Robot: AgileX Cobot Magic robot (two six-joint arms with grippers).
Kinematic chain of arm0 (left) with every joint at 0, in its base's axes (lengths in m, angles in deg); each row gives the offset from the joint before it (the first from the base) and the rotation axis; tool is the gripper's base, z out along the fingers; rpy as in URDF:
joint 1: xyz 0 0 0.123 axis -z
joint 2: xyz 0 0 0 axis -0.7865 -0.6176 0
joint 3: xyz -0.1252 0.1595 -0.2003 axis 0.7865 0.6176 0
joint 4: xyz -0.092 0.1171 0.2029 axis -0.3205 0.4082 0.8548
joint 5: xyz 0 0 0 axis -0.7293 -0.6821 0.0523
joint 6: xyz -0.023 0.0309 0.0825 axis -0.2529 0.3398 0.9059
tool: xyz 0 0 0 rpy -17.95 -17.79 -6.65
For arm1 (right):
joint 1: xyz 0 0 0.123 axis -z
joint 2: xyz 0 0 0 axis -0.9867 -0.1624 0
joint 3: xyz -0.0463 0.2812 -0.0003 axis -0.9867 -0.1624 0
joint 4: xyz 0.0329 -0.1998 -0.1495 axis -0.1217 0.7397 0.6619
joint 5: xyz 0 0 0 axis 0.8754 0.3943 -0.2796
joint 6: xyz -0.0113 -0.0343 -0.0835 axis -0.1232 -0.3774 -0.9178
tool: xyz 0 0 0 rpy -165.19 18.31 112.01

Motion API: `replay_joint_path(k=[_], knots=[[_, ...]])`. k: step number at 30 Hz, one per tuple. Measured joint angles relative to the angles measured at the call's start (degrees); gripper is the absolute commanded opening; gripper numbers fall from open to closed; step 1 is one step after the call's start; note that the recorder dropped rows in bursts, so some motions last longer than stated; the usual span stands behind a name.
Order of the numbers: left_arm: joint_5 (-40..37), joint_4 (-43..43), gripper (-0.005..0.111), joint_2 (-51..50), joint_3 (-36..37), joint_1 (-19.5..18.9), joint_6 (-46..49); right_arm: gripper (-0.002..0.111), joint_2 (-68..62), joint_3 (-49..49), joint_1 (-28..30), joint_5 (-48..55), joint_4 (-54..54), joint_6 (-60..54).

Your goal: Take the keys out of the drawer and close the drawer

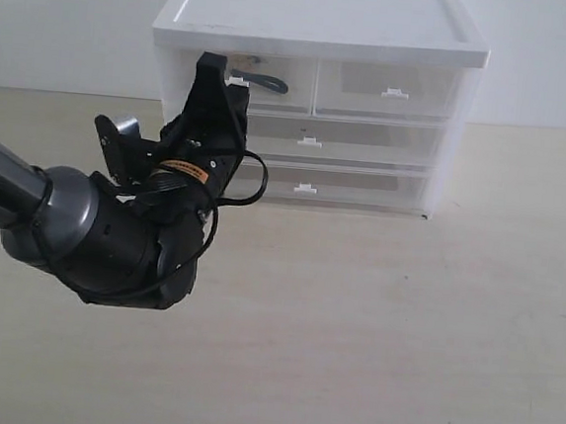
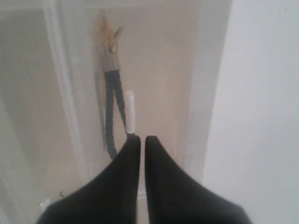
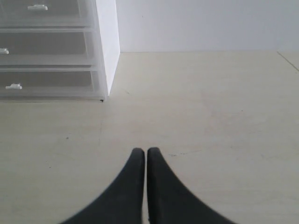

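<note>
The drawer [image 1: 283, 95] is the left one of the white unit's top pair, and its front sits flush with the frame. Through its translucent front the keys [image 1: 262, 79] show inside, with the black strap [image 2: 113, 93] and the gold rings [image 2: 106, 35] lying on the drawer floor. My left gripper [image 1: 212, 63] is shut and empty right at the drawer front. In the left wrist view my left gripper [image 2: 142, 138] has its tips just at the end of the small white tab handle [image 2: 130, 111]. My right gripper [image 3: 145, 151] is shut and empty over the table, out of the exterior view.
The white drawer unit [image 1: 318, 37] stands at the back of the pale table [image 1: 373, 319]. It also holds the matching right-hand half-width drawer [image 1: 388, 87] and two full-width drawers [image 1: 349, 138], [image 1: 345, 185], all pushed in. The unit's side panel [image 3: 107, 42] shows in the right wrist view.
</note>
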Motion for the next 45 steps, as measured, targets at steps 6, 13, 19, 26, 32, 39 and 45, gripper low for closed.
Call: replay_joint_path(k=[6,13,19,26,32,39,45], knots=[[0.00,0.28,0.004,-0.12,-0.30,0.00,2.56,0.000,0.00,0.00,0.00,-1.53,0.74,-2.02],[0.00,0.72,0.004,-0.32,-0.30,0.00,2.74,0.000,0.00,0.00,0.00,-13.75,1.20,-3.79],[0.00,1.13,0.004,-0.32,-0.30,0.00,5.71,0.000,0.00,0.00,0.00,-26.25,1.20,0.12],[0.00,1.26,0.004,-0.32,-0.30,0.00,10.40,0.000,-5.76,2.99,0.00,-20.49,0.98,2.14],[0.00,0.85,0.004,-0.32,-0.30,0.00,12.88,0.000,-22.60,13.16,0.00,-18.97,0.98,1.92],[0.00,0.50,0.004,-0.32,-0.30,0.00,13.24,0.000,-48.28,24.73,0.00,-18.35,-0.95,2.14],[0.00,-0.37,0.004,-0.32,-0.30,0.00,13.36,0.000,-59.52,29.98,0.00,-32.07,-1.09,13.63]])
